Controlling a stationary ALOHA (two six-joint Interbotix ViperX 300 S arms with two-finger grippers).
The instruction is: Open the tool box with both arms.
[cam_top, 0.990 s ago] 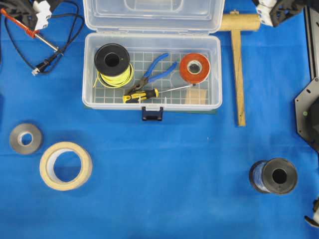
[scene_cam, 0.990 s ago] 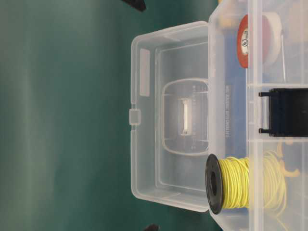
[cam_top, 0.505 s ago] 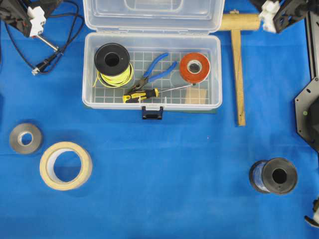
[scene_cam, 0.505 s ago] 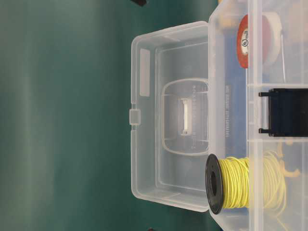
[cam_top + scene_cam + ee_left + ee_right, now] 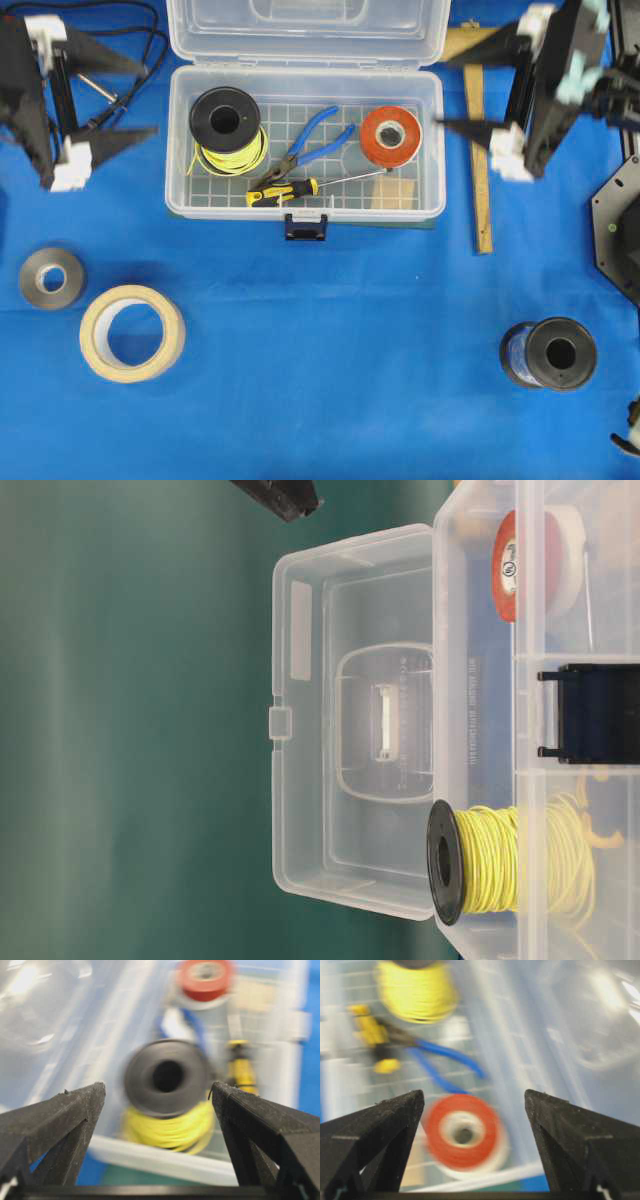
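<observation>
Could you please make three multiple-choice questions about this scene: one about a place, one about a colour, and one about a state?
1. Where does the yellow wire spool lie?
A. in the left part of the tool box
B. on the blue cloth beside the masking tape roll
C. on the open lid

2. What colour are the handles of the pliers?
A. red
B. blue
C. green

3. In what state is the tool box?
A. shut and latched
B. shut, latch released
C. open, lid folded back

Answers:
1. A: the overhead view shows the spool inside the box, at its left end.
2. B: both handles are blue, between the spool and the red tape roll.
3. C: the lid lies back behind the box, and the left gripper and right gripper stand open at either side.
</observation>
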